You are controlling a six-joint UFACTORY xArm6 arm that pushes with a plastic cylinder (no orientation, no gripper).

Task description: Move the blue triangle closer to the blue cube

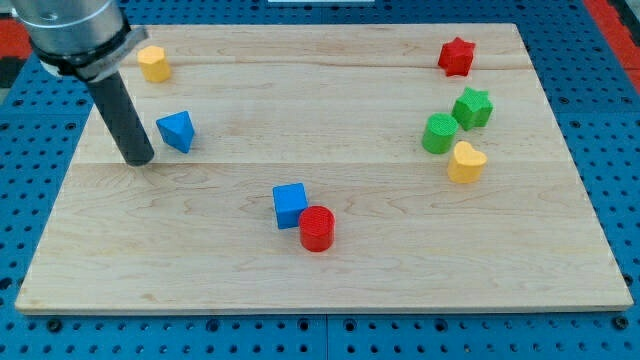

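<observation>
A single camera looks down at a slant from high in front of the table [330, 290], facing across it toward the far edge at the view's top. It stands far enough off that nearly the whole wooden top fits in the picture, its sides narrowing toward the view's top, with the blue perforated base [610, 120] showing around it. The arm enters from the view's top left, my tip [139, 160] resting there.
</observation>
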